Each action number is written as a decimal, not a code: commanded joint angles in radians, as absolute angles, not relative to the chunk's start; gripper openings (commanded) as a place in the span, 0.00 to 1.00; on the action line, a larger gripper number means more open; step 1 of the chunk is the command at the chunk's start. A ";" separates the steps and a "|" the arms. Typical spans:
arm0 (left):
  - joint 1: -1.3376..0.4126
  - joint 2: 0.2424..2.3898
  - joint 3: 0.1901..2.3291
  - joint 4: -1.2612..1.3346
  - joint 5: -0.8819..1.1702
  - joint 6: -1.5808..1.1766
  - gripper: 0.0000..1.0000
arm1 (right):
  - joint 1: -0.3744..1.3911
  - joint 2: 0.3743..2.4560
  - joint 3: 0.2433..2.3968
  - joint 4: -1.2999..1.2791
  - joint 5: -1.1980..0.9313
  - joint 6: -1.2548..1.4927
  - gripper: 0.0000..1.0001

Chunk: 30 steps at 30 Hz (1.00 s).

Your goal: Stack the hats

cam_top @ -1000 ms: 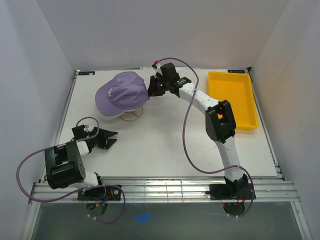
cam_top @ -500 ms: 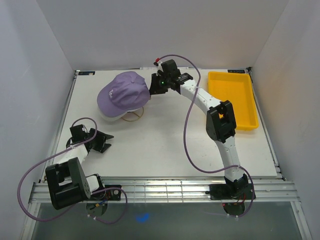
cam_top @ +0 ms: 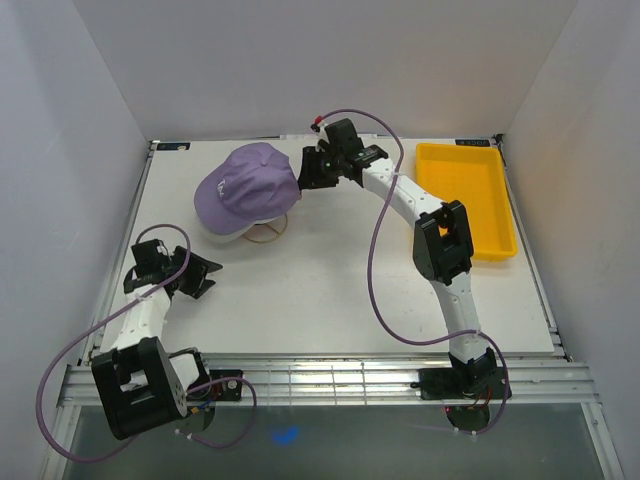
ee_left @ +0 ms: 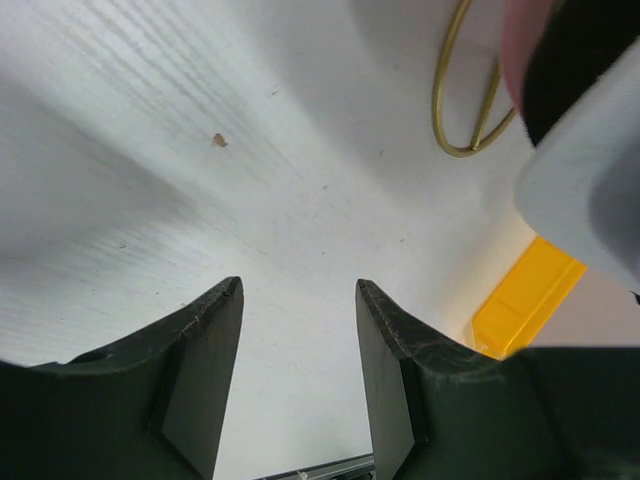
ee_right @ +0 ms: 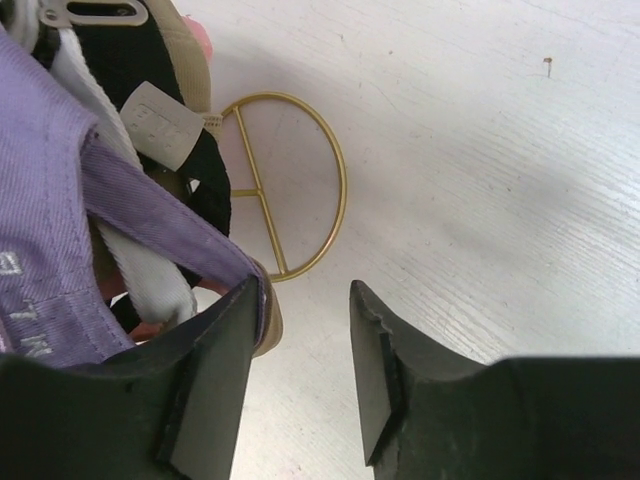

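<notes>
Resting atop the stacked hats (cam_top: pixel 226 231) near the bench's (cam_top: pixel 330 290) far-left corner, the purple cap (cam_top: pixel 248 180) is lying free; the right jaws are standing spread beside its back strap (ee_right: pixel 150 215), which a finger could snag, toppling the pile. Left jaws are gaping empty.

Nothing I can read for certain. Seen from my right wrist, white letters (ee_right: pixel 12 300) run sideways along the purple hat (ee_right: pixel 45 160), cut off at the edge. From the top view its white logo (cam_top: pixel 222 183) is too small.
</notes>
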<state>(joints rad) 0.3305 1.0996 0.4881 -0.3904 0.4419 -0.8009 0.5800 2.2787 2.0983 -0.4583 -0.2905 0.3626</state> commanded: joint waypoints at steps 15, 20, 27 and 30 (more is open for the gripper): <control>0.331 0.983 0.649 -0.523 0.572 -0.695 0.59 | 0.532 2.148 2.109 -0.489 -0.268 0.439 0.73; 0.331 0.996 0.667 -0.523 0.604 -0.681 0.59 | 0.529 2.152 2.112 -0.482 -0.296 0.463 0.75; 0.331 1.006 0.698 -0.523 0.634 -0.667 0.58 | 0.526 2.128 2.069 -0.408 -0.333 0.508 0.76; 0.331 1.011 0.716 -0.523 0.649 -0.655 0.58 | 0.525 2.111 2.080 -0.410 -0.310 0.514 0.78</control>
